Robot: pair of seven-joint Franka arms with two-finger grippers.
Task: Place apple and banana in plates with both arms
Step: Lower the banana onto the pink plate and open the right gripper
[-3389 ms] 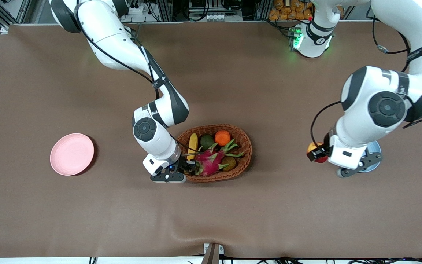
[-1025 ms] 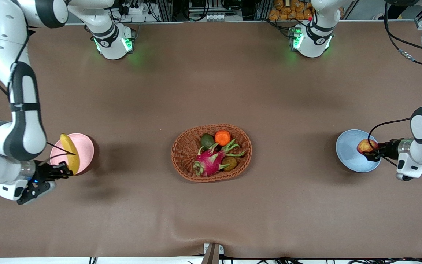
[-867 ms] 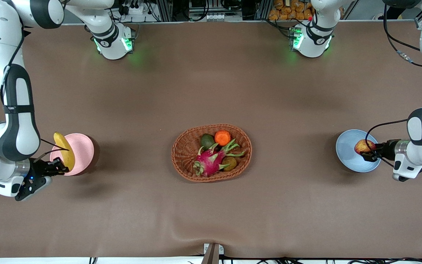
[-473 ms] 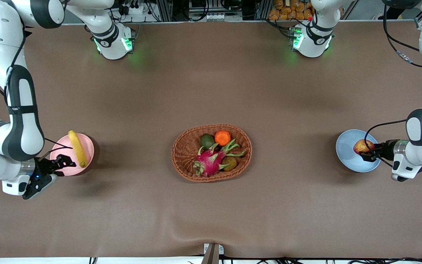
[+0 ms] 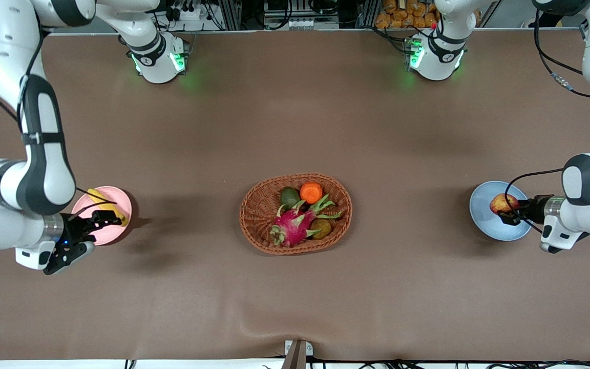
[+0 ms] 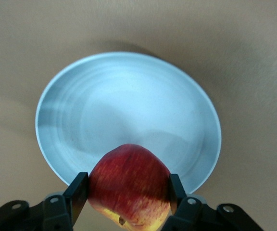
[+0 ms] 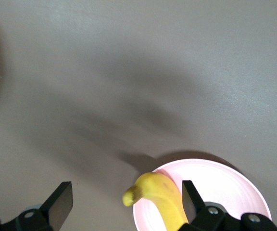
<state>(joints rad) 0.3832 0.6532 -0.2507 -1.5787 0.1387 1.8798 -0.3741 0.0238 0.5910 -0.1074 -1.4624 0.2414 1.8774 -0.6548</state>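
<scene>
Brown cloth is covering the bench [image 5: 295,287] edge to edge.

Right claw [image 5: 101,219] is hovering over the pink plate [image 5: 108,231], which is sitting toward the right arm's end of the bench, at about 9 o'clock from the wicker basket [image 5: 259,205]. Its fingers [image 7: 57,204] are spread wide and gripping nothing. The banana [image 7: 161,198] is lying on the pink plate [image 7: 225,185], its darker tip sticking out past the rim; in the front view the claw is covering part of the banana [image 5: 101,199], and in the right wrist view its lower end is running out of frame.

Left claw [image 5: 508,214] is over the blue plate [image 5: 482,220], at about 3 o'clock from the basket. Its fingers [image 6: 79,197] are pressing on both sides of the apple [image 6: 129,185], so it is clamped on the fruit. The apple [image 5: 498,203] is showing above the blue plate [image 6: 124,106]; whether it is touching the plate cannot be made out, as its underside is cut off in the left wrist view.

The basket is holding a dragon fruit [image 5: 292,226] and an orange [image 5: 311,192].
</scene>
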